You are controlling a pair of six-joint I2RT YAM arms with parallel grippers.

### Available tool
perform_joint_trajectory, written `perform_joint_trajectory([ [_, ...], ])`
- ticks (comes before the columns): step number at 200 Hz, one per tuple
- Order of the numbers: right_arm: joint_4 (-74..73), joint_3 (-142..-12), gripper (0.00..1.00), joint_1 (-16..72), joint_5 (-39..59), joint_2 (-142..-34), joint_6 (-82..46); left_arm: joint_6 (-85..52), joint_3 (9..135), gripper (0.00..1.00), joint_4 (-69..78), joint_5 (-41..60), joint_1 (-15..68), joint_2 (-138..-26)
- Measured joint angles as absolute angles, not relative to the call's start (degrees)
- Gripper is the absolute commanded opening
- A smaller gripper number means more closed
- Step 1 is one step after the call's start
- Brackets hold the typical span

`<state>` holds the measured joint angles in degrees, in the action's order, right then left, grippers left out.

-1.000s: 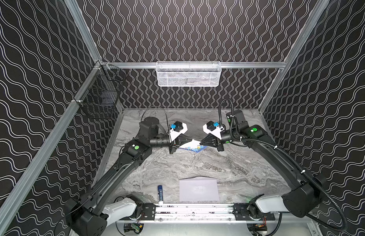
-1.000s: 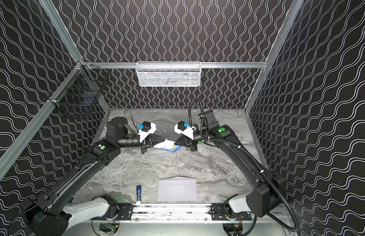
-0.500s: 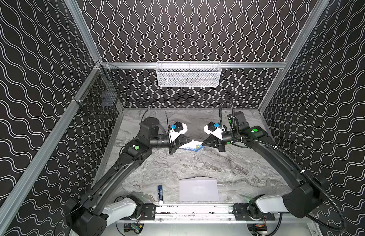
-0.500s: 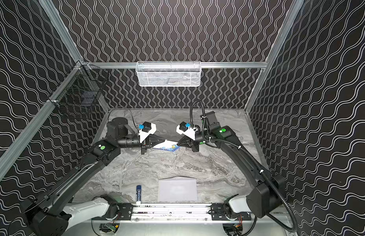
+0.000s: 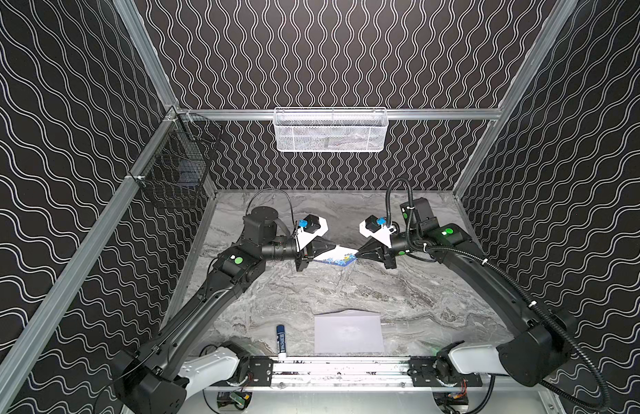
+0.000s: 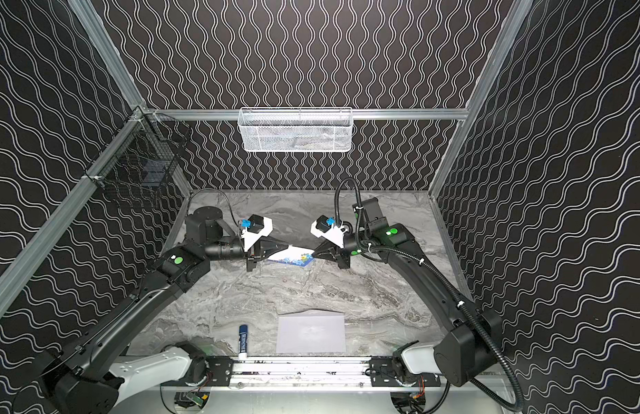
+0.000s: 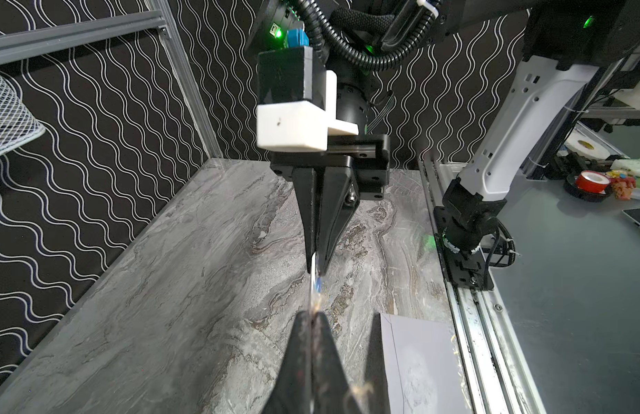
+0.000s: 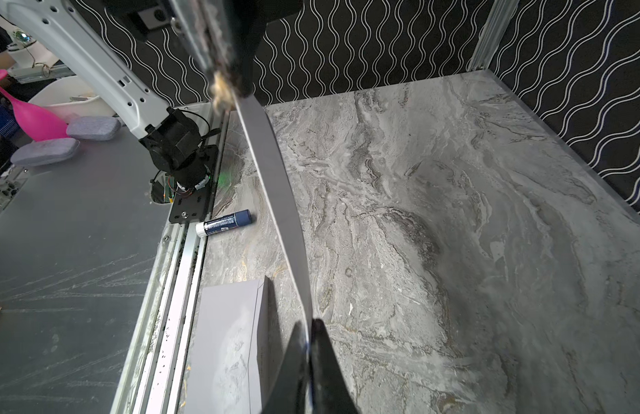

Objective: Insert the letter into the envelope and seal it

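Both grippers hold the letter [image 5: 335, 257] [image 6: 292, 256] in the air over the back middle of the table; it is a white sheet with a blue border and flower prints. My left gripper [image 5: 333, 248] [image 6: 287, 247] is shut on its left end and my right gripper [image 5: 356, 255] [image 6: 313, 254] on its right end. In the left wrist view the letter [image 7: 314, 286] runs edge-on from my left gripper [image 7: 311, 316]. In the right wrist view the letter [image 8: 275, 179] bows from my right gripper [image 8: 307, 324]. The envelope [image 5: 348, 334] [image 6: 311, 334] [image 7: 419, 358] [image 8: 229, 340] lies flat at the front.
A blue glue stick [image 5: 281, 340] [image 6: 243, 340] [image 8: 223, 224] lies left of the envelope by the front rail [image 5: 340, 367]. A white mesh basket [image 5: 330, 129] hangs on the back wall and a black wire basket [image 5: 178, 175] on the left wall.
The right gripper has shifted very slightly to the right with its end of the letter. The left arm and the envelope have not moved.
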<state>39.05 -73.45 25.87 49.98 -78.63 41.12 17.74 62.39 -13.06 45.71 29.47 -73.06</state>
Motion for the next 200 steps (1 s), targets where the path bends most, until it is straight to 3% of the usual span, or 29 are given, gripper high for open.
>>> perform_joint_trajectory([
  [13, 38.65, -73.32, 0.41, 25.85, 49.6, -77.8, 40.14, 17.08, 61.84, 0.0, -12.67, 45.01, 29.47, -72.77],
  [27, 36.38, -72.34, 0.63, 25.61, 49.34, -75.57, 37.47, 15.57, 60.73, 0.0, -11.55, 43.66, 29.47, -72.12],
  [39, 32.67, -70.65, 0.7, 25.06, 49.1, -73.34, 33.41, 12.69, 59.46, 0.0, -9.65, 41.63, 29.47, -71.57],
  [83, 16.38, -65.54, 0.74, 22.94, 45.5, -68.84, 5.85, -5.02, 56.58, 0.0, -0.45, 29.47, 29.47, -71.02],
  [164, -35.77, -38.35, 0.81, 22.68, 41.01, -64.79, -70.91, -39.55, 53.78, 0.0, 13.87, 7.6, 31.51, -70.57],
  [200, -55.94, -34.37, 0.84, 25.39, 35.86, -68.9, -88.88, -49.69, 52.8, 0.0, 16.78, -0.51, 33.43, -69.67],
])
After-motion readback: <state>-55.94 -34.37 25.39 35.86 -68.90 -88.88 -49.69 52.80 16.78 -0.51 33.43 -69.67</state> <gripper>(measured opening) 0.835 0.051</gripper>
